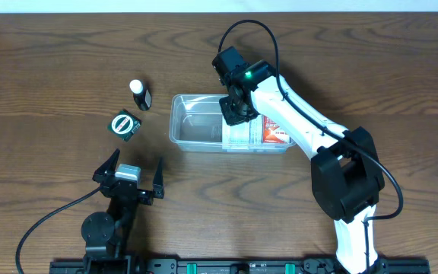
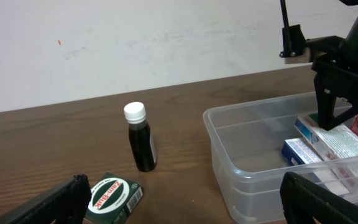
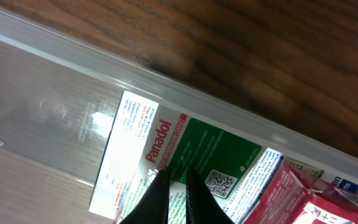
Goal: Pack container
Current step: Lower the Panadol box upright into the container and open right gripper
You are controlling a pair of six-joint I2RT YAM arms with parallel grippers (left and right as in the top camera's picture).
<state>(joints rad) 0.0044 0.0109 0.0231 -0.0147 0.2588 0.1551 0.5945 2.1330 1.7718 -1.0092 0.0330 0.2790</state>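
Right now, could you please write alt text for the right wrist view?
A Panadol box lies flat in the clear container, beside a red box. The right hand, shut, points down at it; wooden table beyond the rim.

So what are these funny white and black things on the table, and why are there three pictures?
They are two robot arms, each ending in a two-finger pincer. One picture looks down from above the brown wooden table; the other two come from little cameras on the arms' wrists. The right pincer is shut, down over the clear plastic rectangular tub, above a green and white Panadol box. Whether it grips anything, I cannot tell. Other small medicine boxes, one red, lie in the tub too. The left pincer waits wide open, holding nothing. Outside the tub stand a small dark bottle with a white cap and a dark green box with a round white label.
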